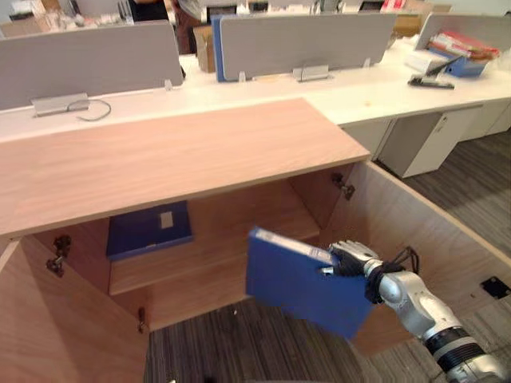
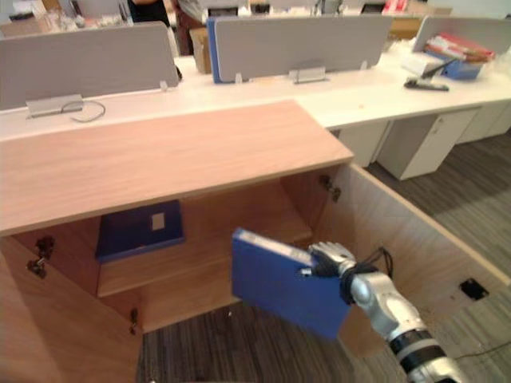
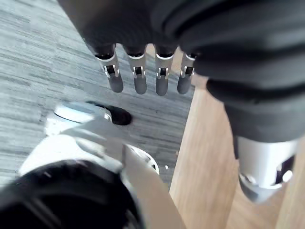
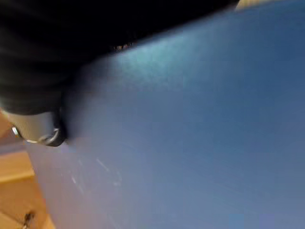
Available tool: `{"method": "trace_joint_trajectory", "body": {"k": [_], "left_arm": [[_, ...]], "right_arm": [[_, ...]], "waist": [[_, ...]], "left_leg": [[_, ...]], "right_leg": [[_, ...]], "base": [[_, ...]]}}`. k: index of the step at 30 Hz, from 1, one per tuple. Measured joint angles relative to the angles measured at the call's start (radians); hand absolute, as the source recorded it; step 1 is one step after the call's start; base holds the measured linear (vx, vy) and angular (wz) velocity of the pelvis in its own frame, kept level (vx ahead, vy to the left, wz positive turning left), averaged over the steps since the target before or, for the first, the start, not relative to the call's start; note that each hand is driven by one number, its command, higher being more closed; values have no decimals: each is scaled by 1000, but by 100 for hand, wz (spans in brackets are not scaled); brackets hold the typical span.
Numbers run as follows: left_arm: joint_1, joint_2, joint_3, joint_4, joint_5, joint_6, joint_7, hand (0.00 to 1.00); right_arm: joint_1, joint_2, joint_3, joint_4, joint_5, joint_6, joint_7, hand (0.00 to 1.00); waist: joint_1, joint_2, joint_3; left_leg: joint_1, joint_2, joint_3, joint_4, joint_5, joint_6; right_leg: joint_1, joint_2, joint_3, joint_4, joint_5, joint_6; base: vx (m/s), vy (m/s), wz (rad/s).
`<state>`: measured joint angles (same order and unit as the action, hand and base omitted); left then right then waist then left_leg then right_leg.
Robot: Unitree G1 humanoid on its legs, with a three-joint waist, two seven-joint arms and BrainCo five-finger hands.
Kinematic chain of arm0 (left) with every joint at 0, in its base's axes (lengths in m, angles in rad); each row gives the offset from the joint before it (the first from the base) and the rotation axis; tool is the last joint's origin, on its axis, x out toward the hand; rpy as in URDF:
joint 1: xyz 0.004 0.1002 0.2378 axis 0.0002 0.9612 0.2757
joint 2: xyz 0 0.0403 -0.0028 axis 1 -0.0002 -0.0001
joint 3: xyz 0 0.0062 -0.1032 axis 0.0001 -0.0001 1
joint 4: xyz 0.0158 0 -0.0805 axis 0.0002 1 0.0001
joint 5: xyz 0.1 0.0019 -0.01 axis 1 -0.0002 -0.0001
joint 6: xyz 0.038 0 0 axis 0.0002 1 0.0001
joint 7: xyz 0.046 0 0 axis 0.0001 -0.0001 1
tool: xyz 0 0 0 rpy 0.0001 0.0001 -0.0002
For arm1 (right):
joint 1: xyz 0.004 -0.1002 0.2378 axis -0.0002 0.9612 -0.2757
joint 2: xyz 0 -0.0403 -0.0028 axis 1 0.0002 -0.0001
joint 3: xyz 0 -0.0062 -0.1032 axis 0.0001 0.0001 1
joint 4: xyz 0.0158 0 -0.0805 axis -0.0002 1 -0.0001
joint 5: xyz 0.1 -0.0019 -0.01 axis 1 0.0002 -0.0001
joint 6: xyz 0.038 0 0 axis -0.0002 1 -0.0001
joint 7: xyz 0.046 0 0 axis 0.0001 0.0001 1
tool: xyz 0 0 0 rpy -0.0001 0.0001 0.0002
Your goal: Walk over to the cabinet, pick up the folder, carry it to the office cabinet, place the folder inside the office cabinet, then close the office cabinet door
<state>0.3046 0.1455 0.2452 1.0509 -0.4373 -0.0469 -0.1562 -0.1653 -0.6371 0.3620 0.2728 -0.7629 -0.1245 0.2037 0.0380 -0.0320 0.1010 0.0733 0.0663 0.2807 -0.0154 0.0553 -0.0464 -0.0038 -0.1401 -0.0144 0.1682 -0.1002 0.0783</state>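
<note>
My right hand is shut on a blue folder, gripping its upper right corner. The folder hangs tilted in front of the open wooden office cabinet, outside the opening. In the right wrist view the folder's blue cover lies right against the hand, with the thumb pressed on it. A second blue folder lies flat on the shelf inside the cabinet at the left. My left hand hangs with straight fingers over the grey carpet, beside a wooden door panel.
Both cabinet doors stand swung open: the right door and the left door. Behind the cabinet runs a white desk with grey dividers and papers at the far right. Grey carpet lies in front.
</note>
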Motion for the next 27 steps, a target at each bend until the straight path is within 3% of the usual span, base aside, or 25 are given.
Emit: {"method": "trace_joint_trajectory", "body": {"k": [1, 3, 4, 6, 8, 10, 12, 14, 15, 17, 21, 27], "left_arm": [[4, -3, 11, -1, 0, 0, 4, 0], [10, -5, 24, -3, 0, 0, 11, 0], [6, 1, 26, -9, 0, 0, 12, 0], [-10, 6, 26, -34, -1, -2, 15, 0], [-56, 11, 26, -54, -21, -3, 19, 0], [-84, 6, 24, -82, -32, -10, 19, 0], [-110, 1, 19, -102, -55, -11, 22, 0], [-111, -17, 12, -121, -86, -23, 25, 0], [-109, -22, 12, -120, -87, -22, 29, 0], [-113, -39, 12, -121, -99, -21, 33, 0], [-154, -61, 14, -148, -110, -19, 40, 0], [-168, -68, 19, -181, -151, -15, 55, 0]], "right_arm": [[-2, 8, 7, 2, -5, 4, 0, 100], [-29, 35, 28, 8, -6, 7, -1, 100], [-54, 60, 33, 21, -6, 6, -5, 100], [-110, 81, 42, 48, -6, 6, -16, 100], [-221, 82, 59, 92, -3, 19, -41, 100], [-307, 84, 46, 143, 21, 39, -57, 100], [-371, 95, -29, 196, 162, 67, -63, 100], [-390, 123, -175, 199, 483, 95, -114, 100], [-392, 137, -213, 187, 549, 97, -130, 100], [-421, 157, -296, 110, 789, 98, -201, 100], [-498, 160, -362, 71, 1111, 79, -247, 100], [-572, 175, -383, 54, 1457, 60, -293, 100]], "waist": [[4, -6, 9], [10, -3, 27], [10, -10, 52], [17, -7, 89], [36, 8, 165], [39, 8, 219], [40, 13, 271], [46, 39, 319], [46, 40, 321], [45, 42, 322], [59, 42, 339], [72, 47, 347]], "left_leg": [[-8, -4, 0, 14, -6, 0], [-29, -10, 0, 56, -31, 4], [-54, -4, -5, 118, -56, 3], [-146, 33, -20, 280, -115, 5], [-271, 100, -63, 463, -182, 3], [-373, 118, -100, 576, -219, 5], [-474, 114, -135, 701, -267, 6], [-590, 113, -181, 873, -340, 15], [-620, 112, -187, 912, -359, 16], [-741, 105, -212, 1058, -410, 32], [-864, 76, -229, 1198, -457, 45], [-969, 41, -249, 1285, -474, 48]], "right_leg": [[-16, -13, -14, 24, -18, -8], [-53, -95, -167, 110, -40, -54], [-56, -124, -227, 139, -40, -60], [-82, -112, -248, 170, -28, -40], [-121, -75, -281, 213, -32, -18], [-205, -91, -301, 320, -73, -4], [-292, -128, -306, 470, -143, 2], [-375, -173, -309, 637, -222, 9], [-401, -183, -308, 679, -241, 12], [-495, -229, -301, 829, -304, 24], [-605, -297, -279, 992, -369, 40], [-681, -352, -279, 1096, -413, 46]], "base": [[-81, 80, -38], [-32, 79, -19], [-33, 17, 6], [-40, -19, 8], [-90, -70, 10], [-154, -37, 32], [-167, 4, 39], [-128, 66, 37], [-89, 85, 33], [-52, 93, 28], [-40, 91, 23], [-8, 69, 22]]}}
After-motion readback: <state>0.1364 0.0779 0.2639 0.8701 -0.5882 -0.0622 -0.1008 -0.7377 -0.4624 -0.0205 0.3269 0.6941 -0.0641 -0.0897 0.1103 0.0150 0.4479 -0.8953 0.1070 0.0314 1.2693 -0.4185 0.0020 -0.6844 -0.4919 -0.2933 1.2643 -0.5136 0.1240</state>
